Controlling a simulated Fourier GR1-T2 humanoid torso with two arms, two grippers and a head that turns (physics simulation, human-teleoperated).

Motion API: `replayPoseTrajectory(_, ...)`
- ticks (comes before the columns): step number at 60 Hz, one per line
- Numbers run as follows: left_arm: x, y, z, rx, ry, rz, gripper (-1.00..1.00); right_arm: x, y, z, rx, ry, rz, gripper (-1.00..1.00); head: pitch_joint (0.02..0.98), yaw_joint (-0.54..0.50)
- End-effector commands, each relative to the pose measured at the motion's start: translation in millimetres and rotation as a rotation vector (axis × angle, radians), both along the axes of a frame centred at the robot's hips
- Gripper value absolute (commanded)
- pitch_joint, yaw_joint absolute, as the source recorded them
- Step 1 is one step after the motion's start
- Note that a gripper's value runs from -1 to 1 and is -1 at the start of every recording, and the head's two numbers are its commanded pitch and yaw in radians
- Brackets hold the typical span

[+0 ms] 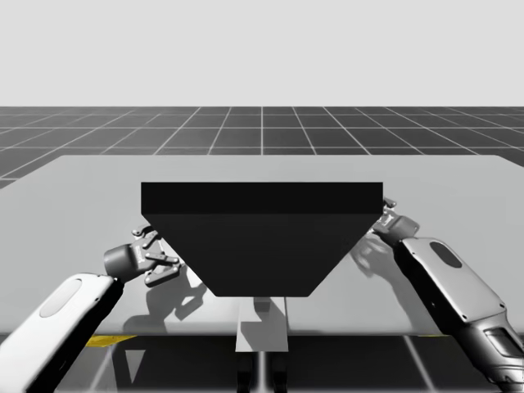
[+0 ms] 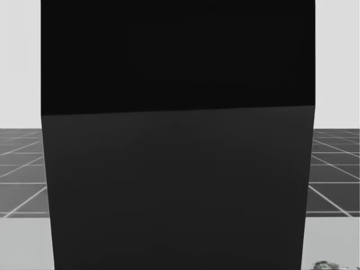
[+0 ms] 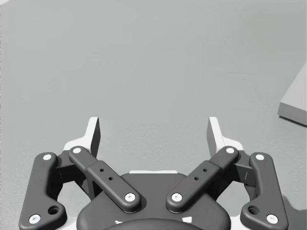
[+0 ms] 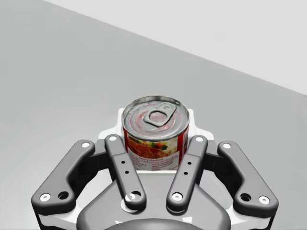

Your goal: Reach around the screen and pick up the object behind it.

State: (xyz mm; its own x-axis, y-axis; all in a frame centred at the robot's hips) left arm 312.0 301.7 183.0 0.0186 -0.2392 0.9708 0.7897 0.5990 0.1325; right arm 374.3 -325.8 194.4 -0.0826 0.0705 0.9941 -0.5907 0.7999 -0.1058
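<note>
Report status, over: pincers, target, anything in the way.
Left pincer open above table. Right pincer shut on red round can, beside black screen, at its right end. Screen blocks head view.

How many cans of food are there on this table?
1. The can is gripped between the fingers of my right gripper, by the right edge of the screen. The screen may hide others.

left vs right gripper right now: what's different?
My left gripper is open with nothing between its fingers; my right gripper is shut on the red can. In the high view, the left is beside the black screen's left side and the right is by its right edge, further back. Both have the same two-finger build.
</note>
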Motion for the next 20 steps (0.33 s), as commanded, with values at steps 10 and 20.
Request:
replayPoseTrajectory(10,1.8,-0.3,2.2,0.001,-0.007,0.002,-1.0,24.1,-34.2,130.2,0.096,-0.307,-0.293,1.0,0.162,-0.01)
replayPoseTrajectory(20,1.8,0.0,2.6,0.002,-0.009,0.006,-1.0,13.3,-26.9,191.6,0.125,-0.442,-0.333,1.0,0.16,-0.01)
